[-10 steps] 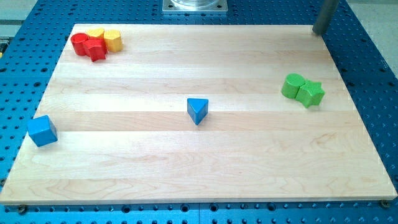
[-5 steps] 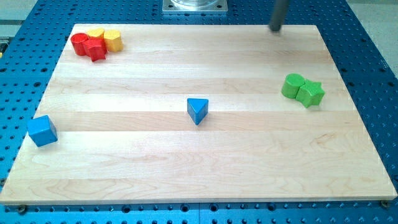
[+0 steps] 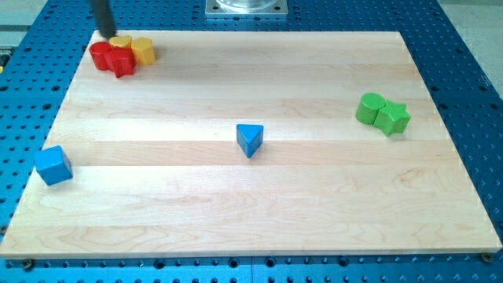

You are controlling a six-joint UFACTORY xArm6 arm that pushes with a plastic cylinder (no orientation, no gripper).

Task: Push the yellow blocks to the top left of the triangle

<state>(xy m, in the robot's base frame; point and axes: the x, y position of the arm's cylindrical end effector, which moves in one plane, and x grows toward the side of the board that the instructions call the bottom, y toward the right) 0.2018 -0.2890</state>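
Two yellow blocks sit at the board's top left: a yellow hexagonal block (image 3: 143,50) and a flatter yellow block (image 3: 119,42) behind the red ones. They touch a red cylinder (image 3: 100,54) and a red star block (image 3: 120,62). The blue triangle (image 3: 250,139) stands near the board's middle. My tip (image 3: 103,34) is at the board's top left edge, just left of and above the flatter yellow block, close to it.
A blue cube (image 3: 53,165) lies at the left edge. A green cylinder (image 3: 368,108) and a green star block (image 3: 392,118) touch each other at the right. The wooden board (image 3: 314,204) lies on a blue perforated table.
My tip has moved far left along the board's top edge, from the top right corner to the top left beside the yellow and red cluster. No block has moved.
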